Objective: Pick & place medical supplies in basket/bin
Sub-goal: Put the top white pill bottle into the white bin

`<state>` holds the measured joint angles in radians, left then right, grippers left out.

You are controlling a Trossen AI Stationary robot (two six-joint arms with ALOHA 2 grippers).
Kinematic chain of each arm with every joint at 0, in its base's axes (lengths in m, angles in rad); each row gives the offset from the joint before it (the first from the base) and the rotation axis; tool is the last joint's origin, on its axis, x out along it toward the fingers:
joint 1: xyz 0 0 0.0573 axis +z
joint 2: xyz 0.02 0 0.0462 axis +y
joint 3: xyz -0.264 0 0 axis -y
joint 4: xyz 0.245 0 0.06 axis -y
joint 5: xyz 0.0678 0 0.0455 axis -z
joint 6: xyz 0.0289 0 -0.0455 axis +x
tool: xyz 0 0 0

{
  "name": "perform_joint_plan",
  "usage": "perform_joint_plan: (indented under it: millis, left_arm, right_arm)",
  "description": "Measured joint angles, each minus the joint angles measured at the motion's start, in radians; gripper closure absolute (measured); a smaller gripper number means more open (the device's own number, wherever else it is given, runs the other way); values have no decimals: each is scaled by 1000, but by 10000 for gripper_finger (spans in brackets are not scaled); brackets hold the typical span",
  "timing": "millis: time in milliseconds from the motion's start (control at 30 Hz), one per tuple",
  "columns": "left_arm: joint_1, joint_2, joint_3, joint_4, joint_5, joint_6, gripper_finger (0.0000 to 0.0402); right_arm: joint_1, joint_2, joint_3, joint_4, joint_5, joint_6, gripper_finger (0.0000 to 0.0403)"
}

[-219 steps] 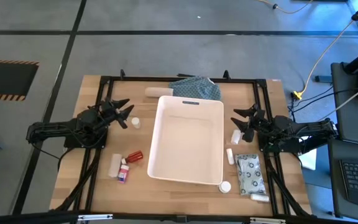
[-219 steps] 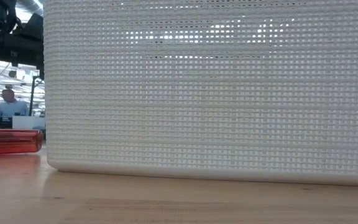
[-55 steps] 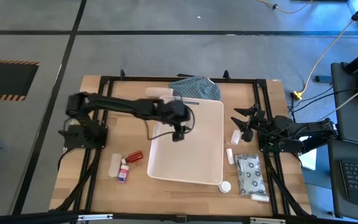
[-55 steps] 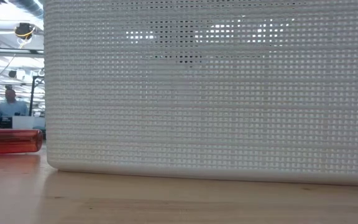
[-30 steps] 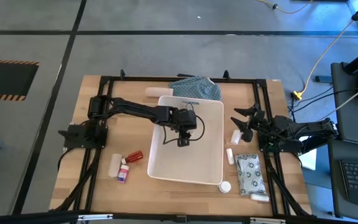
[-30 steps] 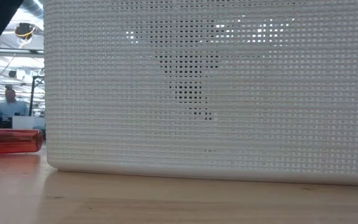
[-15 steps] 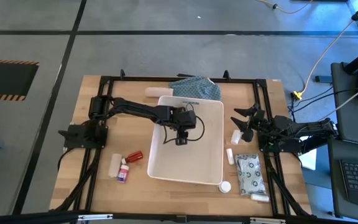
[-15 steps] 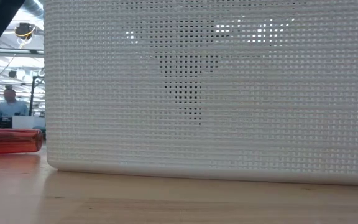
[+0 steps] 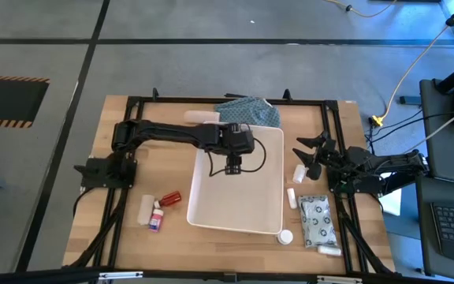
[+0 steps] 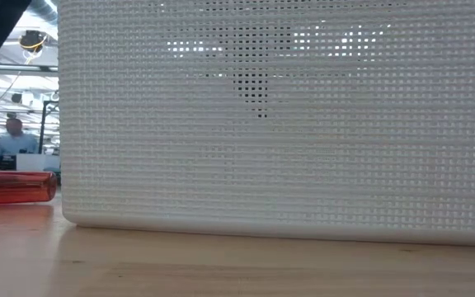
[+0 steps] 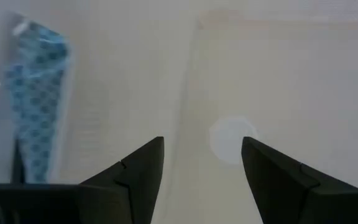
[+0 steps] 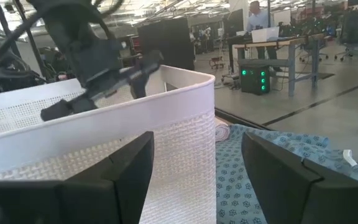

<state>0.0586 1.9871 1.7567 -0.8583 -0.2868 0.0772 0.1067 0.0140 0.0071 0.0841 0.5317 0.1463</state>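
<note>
The white bin [image 9: 258, 207] stands mid-table. My left gripper [image 9: 232, 167] hangs open over its far half, pointing steeply down, nothing between its fingers [image 11: 202, 155]. Below it a small white round item [image 11: 231, 140] lies on the bin's floor. Through the bin's mesh wall [image 10: 279, 148] the gripper shows as a dark patch [image 10: 254, 89]. Supplies lie on the table: a red bottle [image 9: 169, 198], a white roll [image 9: 146, 208] and a pink-labelled item [image 9: 157, 218] on the left, a grey patterned pouch [image 9: 318, 220] and white tubes [image 9: 292, 197] on the right. My right gripper [image 9: 307, 155] waits open at the right.
A blue-green patterned cloth [image 9: 247, 111] lies against the bin's far end, with a white roll [image 9: 197, 117] beside it. A white cap [image 9: 286, 236] and a tube [image 9: 329, 250] lie near the front right. Black frame rails [image 9: 124, 197] run along both sides. A person [image 10: 11, 136] sits beyond the table.
My left gripper has risen from low inside the bin to near its rim and shifted a little toward the table's far edge, tipping less steeply downward. Its dark patch behind the mesh in the low view has climbed. My right arm has kept still.
</note>
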Motion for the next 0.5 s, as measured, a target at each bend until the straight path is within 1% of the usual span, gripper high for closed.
perform_joint_plan:
  millis: [67,233,333,500]
  left_arm:
    - [0,0,42,-19,-17,0,192]
    - [-7,0,146,-63,-21,-1,192]
    - [-20,-16,213,-119,-31,2,192]
    - [-41,-100,254,-125,-63,60,192]
  right_arm:
    - [0,5,0,0,-3,-7,160]
    - [0,41,4,-12,-10,-64,160]
    - [0,78,47,-133,-9,-51,160]
    - [-7,169,170,-369,8,110,160]
